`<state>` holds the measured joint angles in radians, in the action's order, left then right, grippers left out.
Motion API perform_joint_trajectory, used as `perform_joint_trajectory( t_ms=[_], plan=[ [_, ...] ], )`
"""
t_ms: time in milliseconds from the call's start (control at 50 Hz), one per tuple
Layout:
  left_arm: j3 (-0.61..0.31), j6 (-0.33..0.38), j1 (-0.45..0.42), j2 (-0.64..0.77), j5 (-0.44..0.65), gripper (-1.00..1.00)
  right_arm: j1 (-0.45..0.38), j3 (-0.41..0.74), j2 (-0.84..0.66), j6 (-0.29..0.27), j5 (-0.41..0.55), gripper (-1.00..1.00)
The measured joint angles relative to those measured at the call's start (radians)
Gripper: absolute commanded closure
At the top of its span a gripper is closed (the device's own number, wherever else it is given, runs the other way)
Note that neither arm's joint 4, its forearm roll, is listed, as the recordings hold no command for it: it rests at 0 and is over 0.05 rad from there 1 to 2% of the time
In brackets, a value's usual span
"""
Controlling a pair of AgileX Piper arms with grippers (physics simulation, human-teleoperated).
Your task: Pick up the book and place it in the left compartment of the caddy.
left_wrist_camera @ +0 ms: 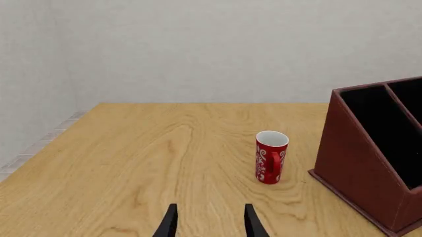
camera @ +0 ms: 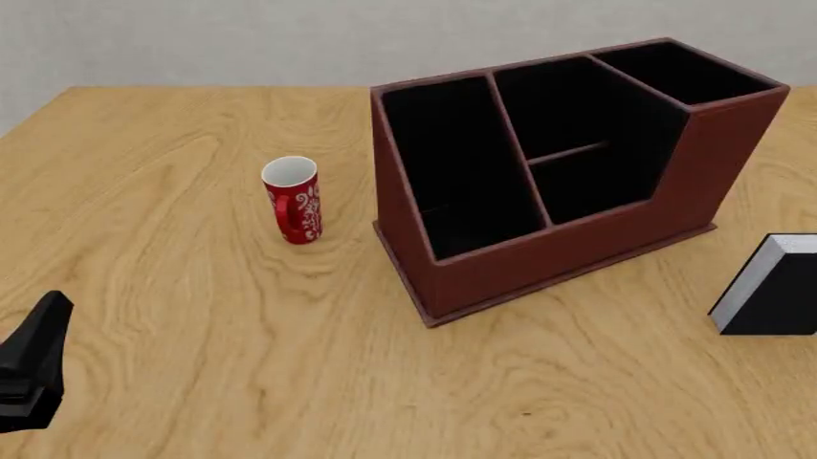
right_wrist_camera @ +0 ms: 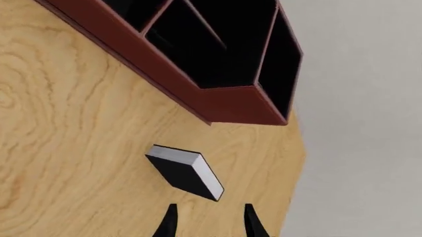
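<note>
We are at the reach-and-grasp stage: the book sits on the table near the right edge of the front view, apart from the caddy, so the right gripper is the one to use. In its wrist view the two fingertips stand apart with nothing between them, just short of the book. To do this well, we line the spread jaws across the book's thin dimension (cover to cover, not along its length), then close once both covers sit between the fingers.

The left gripper is likewise spread and empty, well away near the red mug.

The book is a black hardcover with a pale grey page edge. The left compartment is a long, black-lined slot.
</note>
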<state>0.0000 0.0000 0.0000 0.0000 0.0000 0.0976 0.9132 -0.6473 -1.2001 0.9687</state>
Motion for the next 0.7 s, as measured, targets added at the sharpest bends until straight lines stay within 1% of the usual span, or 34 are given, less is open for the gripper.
perform_joint_trajectory(
  t_ms=[280, 700],
  plan=[
    [0.0, 0.0, 0.0, 0.0, 0.0, -1.0, 0.031, 0.027, -0.09, -0.109, -0.017, -1.0],
    [0.0, 0.0, 0.0, 0.0, 0.0, -1.0, 0.062, -0.045, -0.185, -0.266, -0.103, -1.0]
  ],
)
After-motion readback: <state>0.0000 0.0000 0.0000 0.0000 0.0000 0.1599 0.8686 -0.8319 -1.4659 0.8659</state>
